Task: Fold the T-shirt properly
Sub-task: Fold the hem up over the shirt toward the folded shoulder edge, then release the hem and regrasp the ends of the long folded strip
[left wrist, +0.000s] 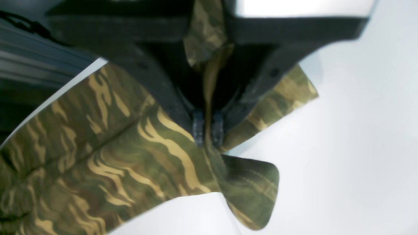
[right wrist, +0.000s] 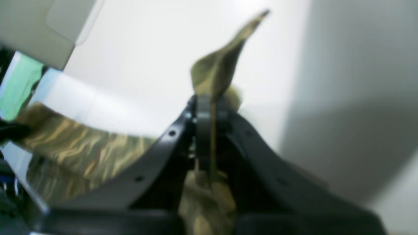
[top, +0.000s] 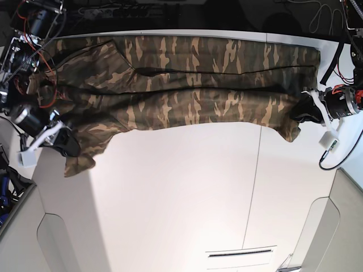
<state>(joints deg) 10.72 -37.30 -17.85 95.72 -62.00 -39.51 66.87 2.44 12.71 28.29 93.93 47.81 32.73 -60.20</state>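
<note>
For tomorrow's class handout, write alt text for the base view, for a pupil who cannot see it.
A camouflage T-shirt lies stretched across the far side of a white table, folded lengthwise into a long band. The left tool pinches one end at the picture's right, and the right tool pinches the other end at its left.

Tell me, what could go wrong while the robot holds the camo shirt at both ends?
1. The left gripper pinches only a thin bit of the T-shirt, so the cloth might slip out if pulled hard.
2. The right gripper also holds just a corner, with a loose flap sticking past it, so that end could drop.
3. The shirt lies along the far edge of the white table, so part of it might slide off.
</note>
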